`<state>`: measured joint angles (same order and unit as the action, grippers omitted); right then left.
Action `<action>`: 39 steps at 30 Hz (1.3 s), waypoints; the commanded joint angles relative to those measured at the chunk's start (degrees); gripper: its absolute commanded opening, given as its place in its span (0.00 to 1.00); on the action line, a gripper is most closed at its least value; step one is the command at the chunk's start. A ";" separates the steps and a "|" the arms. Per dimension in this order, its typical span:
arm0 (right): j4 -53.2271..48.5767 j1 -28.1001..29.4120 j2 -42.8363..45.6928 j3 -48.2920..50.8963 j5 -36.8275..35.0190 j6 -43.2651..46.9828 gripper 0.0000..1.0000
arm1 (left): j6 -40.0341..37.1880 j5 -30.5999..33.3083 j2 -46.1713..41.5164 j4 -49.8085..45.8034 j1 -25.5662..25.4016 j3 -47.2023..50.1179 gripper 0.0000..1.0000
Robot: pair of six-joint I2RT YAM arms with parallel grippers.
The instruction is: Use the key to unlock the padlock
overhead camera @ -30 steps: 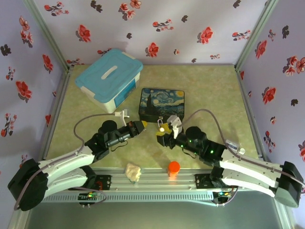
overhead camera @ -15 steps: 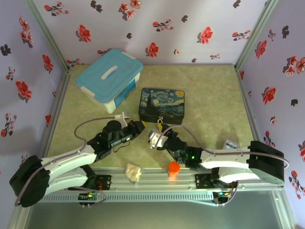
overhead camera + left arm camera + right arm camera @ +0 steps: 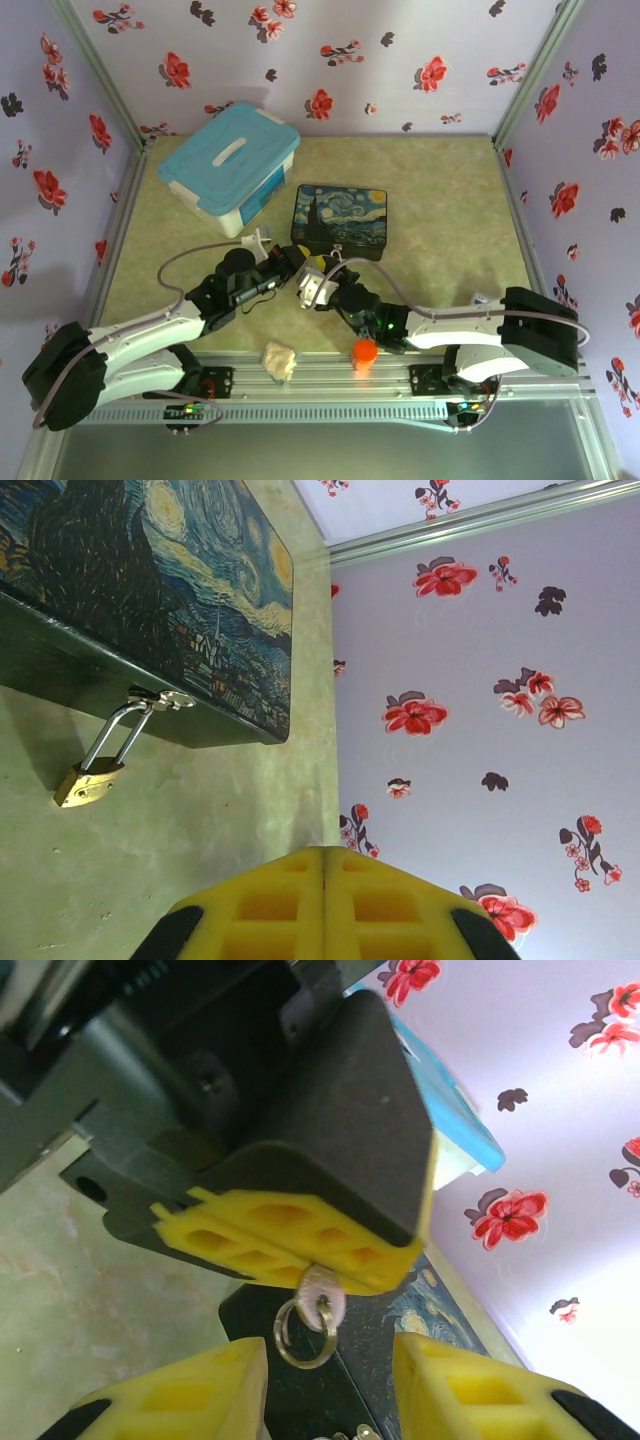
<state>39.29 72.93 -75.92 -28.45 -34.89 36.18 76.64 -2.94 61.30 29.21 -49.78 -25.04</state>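
The key (image 3: 325,1295), a small grey metal piece with a wire ring (image 3: 300,1335) hanging from it, sticks out from between the yellow fingers (image 3: 290,1240) of my left gripper, which is shut on it. My right gripper (image 3: 330,1355) is open, one fingertip on each side of the ring and touching neither the ring nor the key. From above, the left gripper (image 3: 303,263) and right gripper (image 3: 310,285) meet just in front of the painted box (image 3: 340,220). The padlock (image 3: 90,780), brass with a silver shackle, hangs closed on the box's hasp (image 3: 160,698). Seen from its own wrist, the left gripper (image 3: 323,850) has its jaws pressed together.
A white box with a blue lid (image 3: 230,165) stands at the back left. An orange cap (image 3: 365,350) and a crumpled pale lump (image 3: 280,360) lie by the front rail. Flowered walls close in the table on three sides.
My right arm has swung left and brought its gripper up to the left gripper's tip, its jaws narrowing on the way. The left gripper has barely moved, still shut.
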 commanded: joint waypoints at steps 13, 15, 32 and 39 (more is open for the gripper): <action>3.79 0.38 -3.55 -4.44 -0.05 0.52 0.20 | 0.85 1.22 1.02 2.71 -1.19 -1.53 0.00; 3.80 0.38 -3.75 -4.67 -0.05 0.60 0.14 | 1.13 1.11 0.91 3.27 -1.20 -1.25 0.00; 4.38 -0.28 -4.42 -4.10 3.74 -4.59 0.00 | 4.17 1.16 1.46 7.61 -1.24 0.33 0.00; 0.62 -3.13 0.06 -1.86 10.46 -12.58 0.00 | 4.67 2.37 1.31 9.21 -1.12 2.19 0.32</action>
<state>39.70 70.83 -78.74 -30.89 -30.83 29.82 80.14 -0.19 62.83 34.06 -50.37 -24.21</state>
